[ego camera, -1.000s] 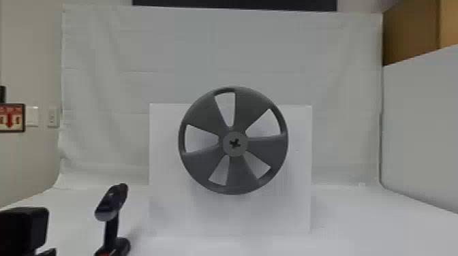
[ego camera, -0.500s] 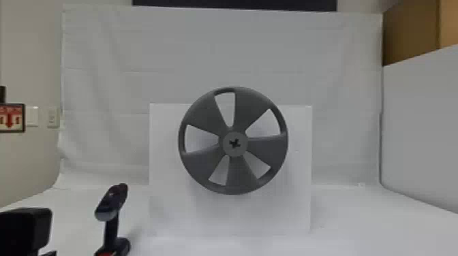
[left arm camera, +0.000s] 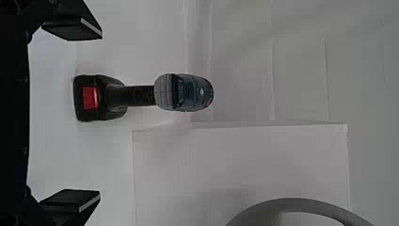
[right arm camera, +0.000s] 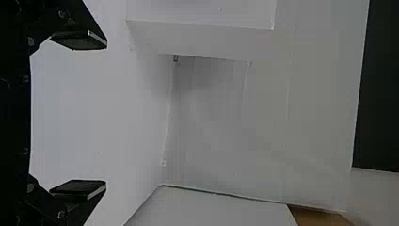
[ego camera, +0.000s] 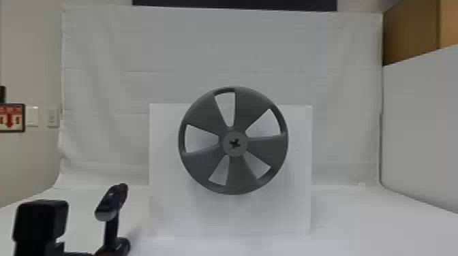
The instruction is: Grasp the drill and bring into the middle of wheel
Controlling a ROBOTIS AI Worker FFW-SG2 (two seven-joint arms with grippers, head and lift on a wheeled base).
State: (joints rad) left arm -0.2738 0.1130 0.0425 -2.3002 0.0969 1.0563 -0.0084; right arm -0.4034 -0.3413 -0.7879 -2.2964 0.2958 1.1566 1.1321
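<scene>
Presently ungrasped: one drill (left arm camera: pixel 184 92), upright on the worktop (ego camera: pixel 361 221), to the left of the white block (ego camera: pixel 165 204) behind the wheel (ego camera: pixel 242 172). Left pincer (left arm camera: pixel 100 114): released, fingers spread, shifted inward just now, nearer the drill; drill and wheel unmoved. Right pincer (right arm camera: pixel 106 114): released, empty. Significance, as judged: approach under way, grasp outstanding; next requirement, closing on the handle (left arm camera: pixel 140 95), then carriage to the wheel's middle.

soft light, faint blurry shadows
</scene>
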